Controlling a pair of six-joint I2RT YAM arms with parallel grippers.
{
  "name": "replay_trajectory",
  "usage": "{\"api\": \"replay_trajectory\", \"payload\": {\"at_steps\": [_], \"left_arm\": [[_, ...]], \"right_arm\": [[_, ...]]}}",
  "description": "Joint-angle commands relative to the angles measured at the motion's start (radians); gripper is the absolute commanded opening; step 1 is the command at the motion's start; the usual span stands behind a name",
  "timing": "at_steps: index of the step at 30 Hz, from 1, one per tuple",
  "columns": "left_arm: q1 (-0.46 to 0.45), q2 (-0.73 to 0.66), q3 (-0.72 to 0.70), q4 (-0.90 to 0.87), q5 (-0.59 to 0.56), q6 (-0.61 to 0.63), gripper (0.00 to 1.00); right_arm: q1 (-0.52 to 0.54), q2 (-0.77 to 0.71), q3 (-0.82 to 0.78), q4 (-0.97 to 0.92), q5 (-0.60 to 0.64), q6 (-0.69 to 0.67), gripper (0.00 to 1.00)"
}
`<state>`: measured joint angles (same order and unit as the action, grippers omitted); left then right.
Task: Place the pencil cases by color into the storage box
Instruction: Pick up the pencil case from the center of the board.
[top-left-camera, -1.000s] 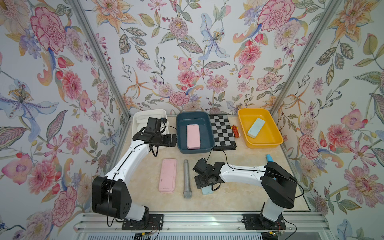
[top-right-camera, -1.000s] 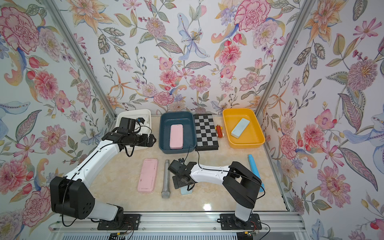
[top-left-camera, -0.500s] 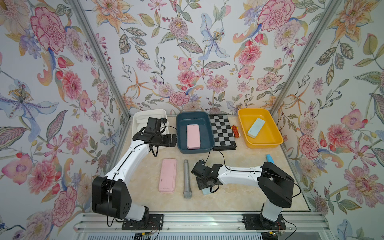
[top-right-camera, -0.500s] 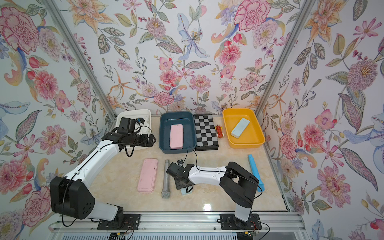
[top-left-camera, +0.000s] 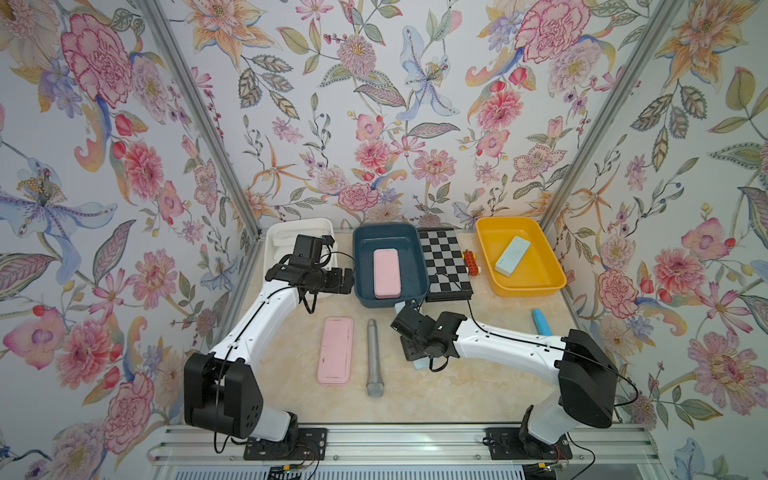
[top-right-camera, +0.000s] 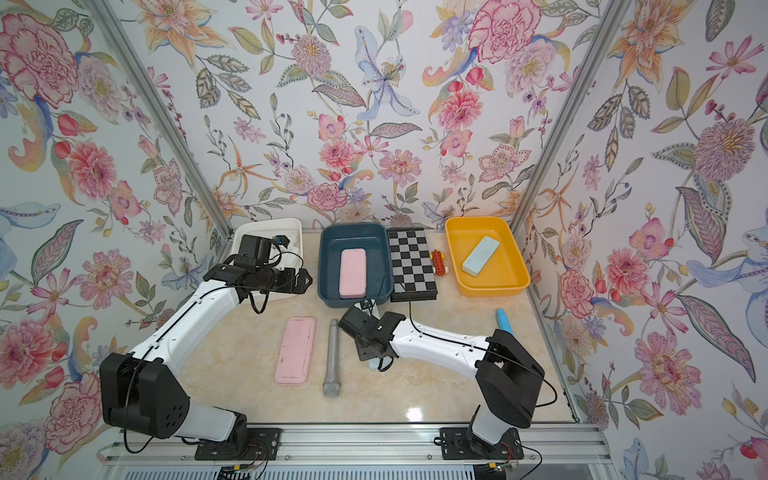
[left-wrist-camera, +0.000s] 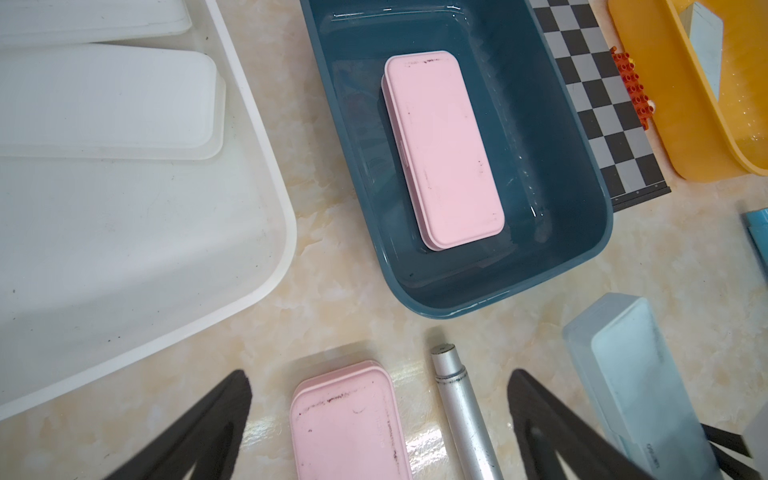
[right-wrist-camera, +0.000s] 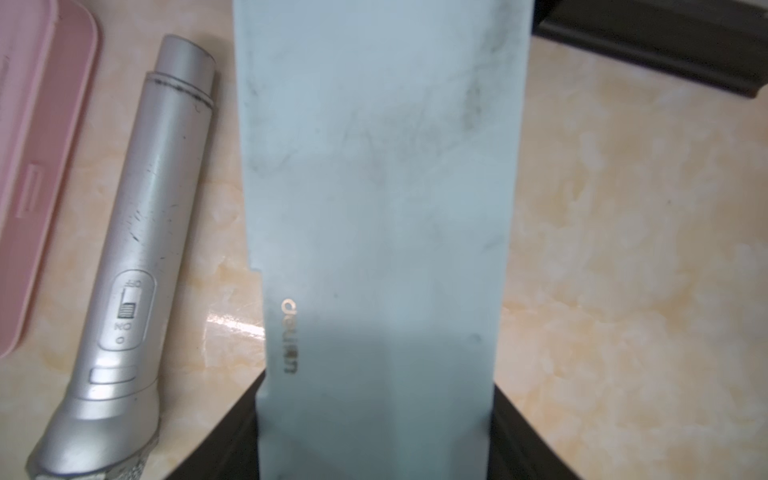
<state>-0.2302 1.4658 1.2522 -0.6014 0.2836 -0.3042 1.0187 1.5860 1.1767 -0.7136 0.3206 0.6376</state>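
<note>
My right gripper (top-left-camera: 409, 332) (right-wrist-camera: 374, 415) is shut on a pale blue pencil case (right-wrist-camera: 374, 208), gripped across its width near the table's middle. A short end of that case (top-left-camera: 419, 365) pokes out under the wrist. My left gripper (top-left-camera: 345, 280) (left-wrist-camera: 378, 374) hangs open between the white storage box (top-left-camera: 282, 232) and the dark blue one (top-left-camera: 419, 266). One pink case (top-left-camera: 386, 273) lies in the dark blue box. Another pink case (top-left-camera: 336, 351) lies flat on the table. A second pale blue case (top-left-camera: 512, 255) rests in the yellow box (top-left-camera: 552, 266). White cases (left-wrist-camera: 108, 95) lie in the white box.
A grey microphone (top-left-camera: 374, 357) lies between the pink case on the table and my right gripper. A checkerboard (top-left-camera: 446, 266) and a small red toy (top-left-camera: 469, 262) sit between the dark blue and yellow boxes. A bright blue tube (top-left-camera: 541, 322) lies near the right wall.
My right jaws have closed onto the pale blue case and shifted slightly toward the back with it. The left arm has stayed still.
</note>
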Motion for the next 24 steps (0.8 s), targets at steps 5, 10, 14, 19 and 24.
{"api": "replay_trajectory", "payload": {"at_steps": [5, 10, 14, 19, 24], "left_arm": [[-0.006, -0.018, -0.005, -0.015, 0.016, -0.006, 0.98], [-0.005, -0.018, -0.005, -0.015, 0.022, -0.007, 0.98], [-0.006, -0.013, -0.005, -0.015, 0.025, -0.008, 0.98], [-0.006, 0.001, -0.003, -0.015, 0.035, -0.01, 0.98], [-0.005, 0.007, -0.004, -0.015, 0.031, -0.007, 0.98]], "right_arm": [[-0.228, -0.156, 0.094, -0.11, 0.044, -0.159, 0.58], [-0.507, -0.154, 0.153, -0.045, -0.037, -0.274, 0.59], [-0.705, -0.075, 0.226, 0.036, -0.126, -0.326, 0.6], [-0.87, 0.129, 0.399, 0.071, -0.18, -0.37, 0.61], [-0.999, 0.329, 0.55, 0.098, -0.246, -0.375, 0.6]]}}
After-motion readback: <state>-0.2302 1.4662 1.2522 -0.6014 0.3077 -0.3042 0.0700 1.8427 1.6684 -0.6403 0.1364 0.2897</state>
